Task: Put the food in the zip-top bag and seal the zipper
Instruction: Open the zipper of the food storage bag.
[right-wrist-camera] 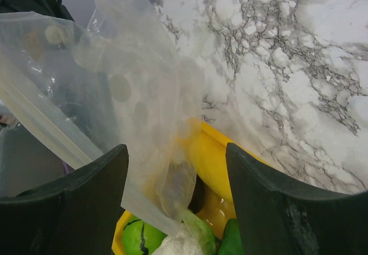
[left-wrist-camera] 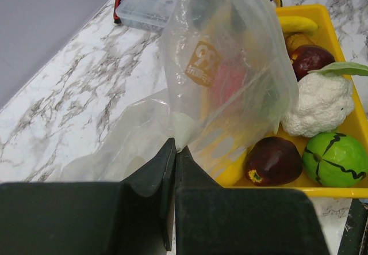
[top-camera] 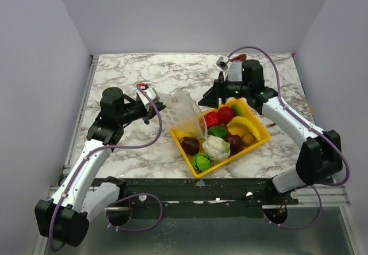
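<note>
The zip-top bag [top-camera: 185, 112] hangs upright, thin and clear, over the left end of the yellow tray [top-camera: 257, 143]. My left gripper [top-camera: 161, 106] is shut on the bag's left edge [left-wrist-camera: 175, 147]. The right gripper [top-camera: 206, 101] hovers at the bag's far side, jaws open, with nothing between its fingers [right-wrist-camera: 86, 197]. The zipper [right-wrist-camera: 40, 125] shows as a clear strip at the bag's right edge. The food lies in the tray: red pepper [top-camera: 211, 118], banana [top-camera: 244, 122], cauliflower [top-camera: 216, 147], a green piece [top-camera: 200, 162] and a dark purple piece [top-camera: 190, 145].
A rigid clear compartment box [left-wrist-camera: 149, 4] sits on the marble table [top-camera: 132, 71] at the back, beyond the bag. Grey walls close in the table on three sides. The tray lies at an angle near the table's front edge.
</note>
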You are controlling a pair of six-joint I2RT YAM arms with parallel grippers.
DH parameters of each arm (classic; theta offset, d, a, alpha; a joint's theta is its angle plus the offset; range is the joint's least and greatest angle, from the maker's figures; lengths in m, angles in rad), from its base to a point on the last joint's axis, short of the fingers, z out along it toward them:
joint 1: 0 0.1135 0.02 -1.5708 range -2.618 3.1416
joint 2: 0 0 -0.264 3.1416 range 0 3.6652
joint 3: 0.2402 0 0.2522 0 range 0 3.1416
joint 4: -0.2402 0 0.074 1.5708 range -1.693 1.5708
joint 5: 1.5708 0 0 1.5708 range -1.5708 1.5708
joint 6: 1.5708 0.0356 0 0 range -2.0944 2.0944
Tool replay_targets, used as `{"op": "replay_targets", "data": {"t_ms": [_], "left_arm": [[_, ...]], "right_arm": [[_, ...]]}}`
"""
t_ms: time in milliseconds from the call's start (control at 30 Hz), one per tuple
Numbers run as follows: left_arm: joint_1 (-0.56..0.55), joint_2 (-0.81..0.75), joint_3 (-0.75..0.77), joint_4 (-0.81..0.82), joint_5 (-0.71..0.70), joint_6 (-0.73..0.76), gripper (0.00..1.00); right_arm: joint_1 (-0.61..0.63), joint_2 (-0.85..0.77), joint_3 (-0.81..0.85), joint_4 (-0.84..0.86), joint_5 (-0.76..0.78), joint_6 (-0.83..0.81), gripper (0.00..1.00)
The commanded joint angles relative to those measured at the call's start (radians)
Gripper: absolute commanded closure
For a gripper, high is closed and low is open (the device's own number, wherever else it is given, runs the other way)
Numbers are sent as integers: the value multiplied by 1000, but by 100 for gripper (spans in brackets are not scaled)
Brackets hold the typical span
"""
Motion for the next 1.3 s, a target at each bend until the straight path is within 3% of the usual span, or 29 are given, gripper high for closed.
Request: {"op": "replay_targets", "data": {"t_ms": [0,167,333,767,933,1200,1267], "left_arm": [[-9,-7,-2,22,30,22,100],[-9,-15,-4,20,14,24,100],[-9,-20,-4,21,18,25,100],[-10,-23,-4,34,13,9,100],[-10,-23,-7,43,5,-4,100],[-10,-24,-8,57,-63,-33,100],[-10,-25,-11,59,-85,-35,100]], "right_arm": [[0,-107,-64,76,22,4,29],[0,-191,-140,135,74,22,28],[10,-223,-213,250,14,94,33],[111,-155,-209,191,113,28,47],[128,-142,-205,210,162,65,62],[133,-139,-221,302,221,175,98],[133,-135,-220,312,239,208,99]]}}
